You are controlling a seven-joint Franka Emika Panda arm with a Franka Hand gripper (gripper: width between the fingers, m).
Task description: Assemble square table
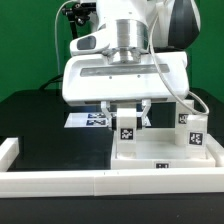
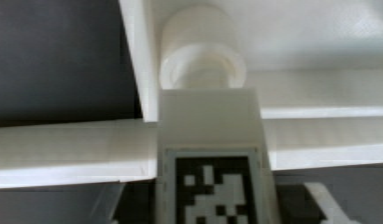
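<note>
while the white rail [image 1: 100, 183] is running across the near edge of the black counter [image 1: 40, 125], the square slab [image 1: 165, 155] is lying just behind it, toward the exterior view's right, rimmed side up. three tagged posts are standing upright on the slab: one [image 1: 127, 128] near its left corner and two [image 1: 194, 130] near its right edge. the hand [image 1: 126, 106] is hanging directly over the left post, its fingers reaching down on either side of the post's top. whether they are pressing on the post or sitting just off it, i cannot tell, since the broad white wrist body is hiding much of the gap. in the wrist view, a post [image 2: 209, 150] is filling the middle, its tag facing the camera and its rounded end sitting against the slab's rim [image 2: 294, 125]. farther back, the marker board [image 1: 88, 119] is lying flat on the counter, partly under the arm. behind everything, a green wall is showing.
</note>
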